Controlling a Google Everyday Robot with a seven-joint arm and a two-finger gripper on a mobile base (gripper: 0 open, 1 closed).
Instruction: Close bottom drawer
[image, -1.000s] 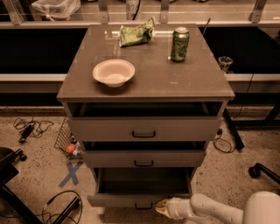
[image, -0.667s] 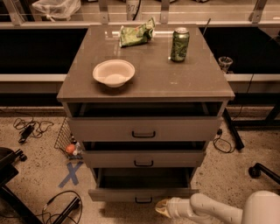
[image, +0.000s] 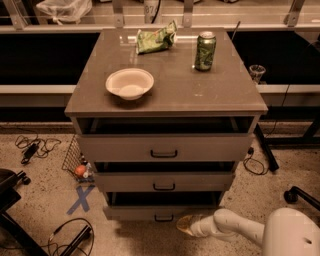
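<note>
The bottom drawer (image: 135, 212) is the lowest of three grey-beige drawers in the cabinet (image: 165, 90). It has a low front panel with a small black bar handle (image: 164, 218) and stands only a little way out. My gripper (image: 183, 224) is at floor level just right of that handle, against the drawer's front, on the end of my white arm (image: 235, 227) that comes in from the lower right.
The top drawer (image: 164, 148) and middle drawer (image: 164, 182) stand slightly out. On the cabinet top are a white bowl (image: 129, 83), a green can (image: 205, 51) and a green snack bag (image: 156, 39). Cables (image: 35, 146), a blue floor cross (image: 80, 199) and a chair base (image: 15, 200) lie left.
The bottom drawer has slid inward, so less of its tray shows than a second ago. My gripper has moved forward with its front.
</note>
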